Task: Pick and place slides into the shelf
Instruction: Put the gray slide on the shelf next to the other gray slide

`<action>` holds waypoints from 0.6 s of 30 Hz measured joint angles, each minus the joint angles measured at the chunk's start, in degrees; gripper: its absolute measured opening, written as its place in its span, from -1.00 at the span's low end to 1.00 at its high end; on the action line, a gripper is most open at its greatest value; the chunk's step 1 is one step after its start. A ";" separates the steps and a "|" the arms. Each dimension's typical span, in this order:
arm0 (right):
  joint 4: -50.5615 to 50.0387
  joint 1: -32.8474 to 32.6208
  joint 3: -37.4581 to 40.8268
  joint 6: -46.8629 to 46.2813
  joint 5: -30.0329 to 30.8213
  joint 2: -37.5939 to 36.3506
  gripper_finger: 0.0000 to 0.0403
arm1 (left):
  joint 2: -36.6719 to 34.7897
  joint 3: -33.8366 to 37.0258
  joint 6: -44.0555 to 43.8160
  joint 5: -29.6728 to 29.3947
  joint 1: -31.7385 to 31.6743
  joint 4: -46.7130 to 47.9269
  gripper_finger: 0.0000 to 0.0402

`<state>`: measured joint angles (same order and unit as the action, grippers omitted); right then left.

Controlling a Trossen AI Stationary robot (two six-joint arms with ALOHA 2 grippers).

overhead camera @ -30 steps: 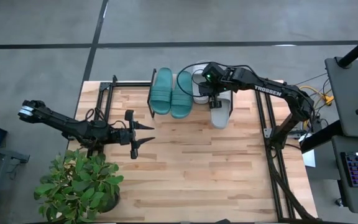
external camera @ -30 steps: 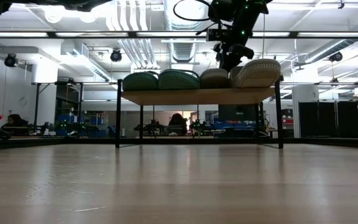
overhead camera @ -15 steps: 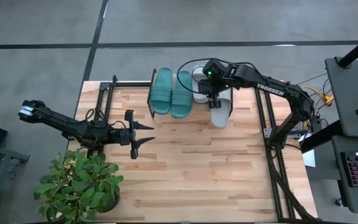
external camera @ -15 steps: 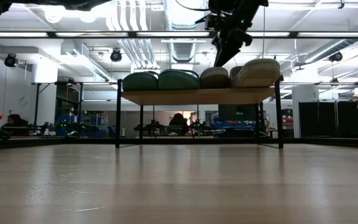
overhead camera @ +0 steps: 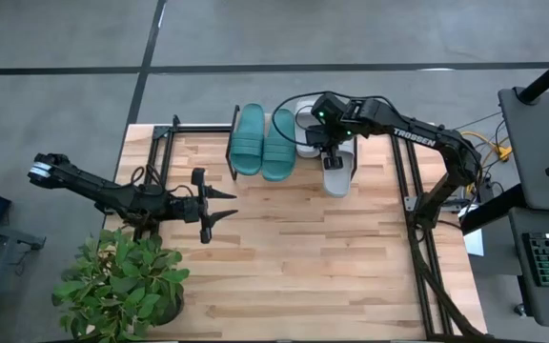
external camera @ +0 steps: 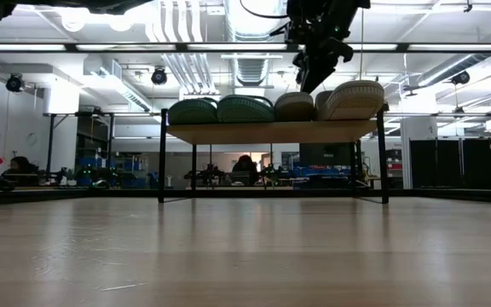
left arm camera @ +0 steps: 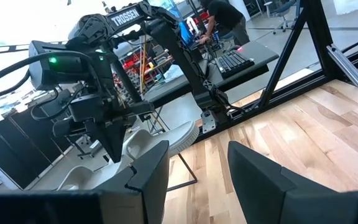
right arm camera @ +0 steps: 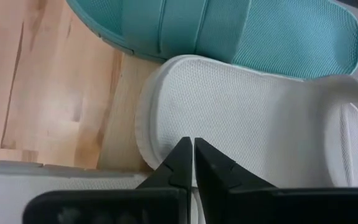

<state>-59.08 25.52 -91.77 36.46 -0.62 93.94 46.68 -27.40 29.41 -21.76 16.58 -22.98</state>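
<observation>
While right gripper [overhead camera: 330,152] hangs clenched and empty over grey slides [overhead camera: 336,164], its tips close together above inner grey slide [right arm camera: 253,134]. All four slides on shelf [external camera: 271,131] at counter's [overhead camera: 294,248] far edge: two teal slides [overhead camera: 262,141] toward shelf's left end, two grey toward right end, side by side. Left gripper [overhead camera: 219,205] waits near counter's left edge, released, holding nothing, beside potted plant [overhead camera: 122,281] at near left corner.
</observation>
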 joint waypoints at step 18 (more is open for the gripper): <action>-0.27 0.11 0.02 -0.01 -1.30 4.78 -0.96 | 0.00 0.00 0.02 0.01 0.00 -0.02 -0.26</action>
<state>-59.35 25.62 -91.74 36.45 -1.92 98.72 46.68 -27.40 29.42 -21.75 16.58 -23.00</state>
